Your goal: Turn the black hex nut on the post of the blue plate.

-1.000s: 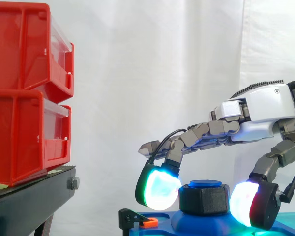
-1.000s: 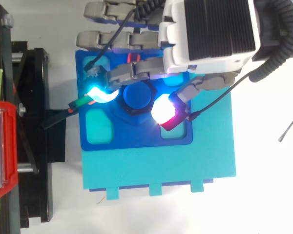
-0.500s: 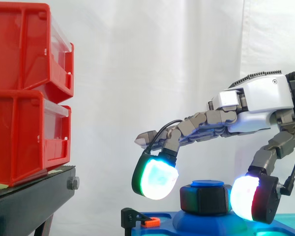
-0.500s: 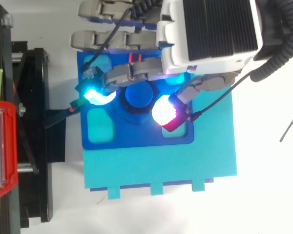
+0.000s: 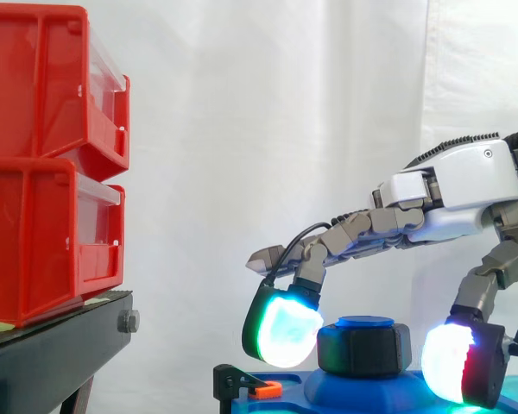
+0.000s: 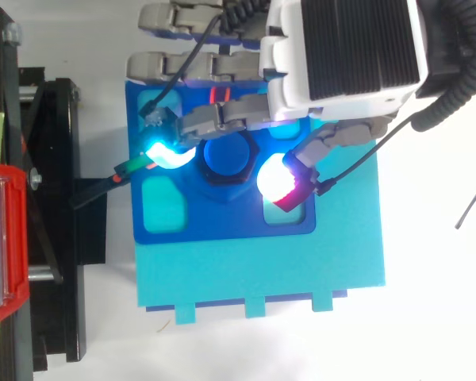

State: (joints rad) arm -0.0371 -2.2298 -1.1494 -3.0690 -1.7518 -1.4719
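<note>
The black hex nut [image 5: 363,349] sits on the blue post [image 6: 226,156] in the middle of the dark blue plate [image 6: 222,224]. My hand [image 5: 457,185] reaches in from the right above it and straddles the nut. One bent finger sets its cyan-green pad [image 5: 285,332] against the nut's left side. The thumb's white-red pad [image 5: 459,364] hangs to the right of the nut with a narrow gap between them. The other fingers [image 6: 182,62] lie straight past the plate's far edge. Nothing is pinched.
The dark blue plate rests on a larger teal base [image 6: 262,274]. Two stacked red bins [image 5: 43,164] stand on a black stand [image 5: 52,349] to the left. A small orange-and-green clip [image 5: 263,391] sticks out at the plate's left edge.
The finger pad, lifted off to the left half a second ago, has come back down against the nut. The thumb pad has moved right, away from the nut it touched before.
</note>
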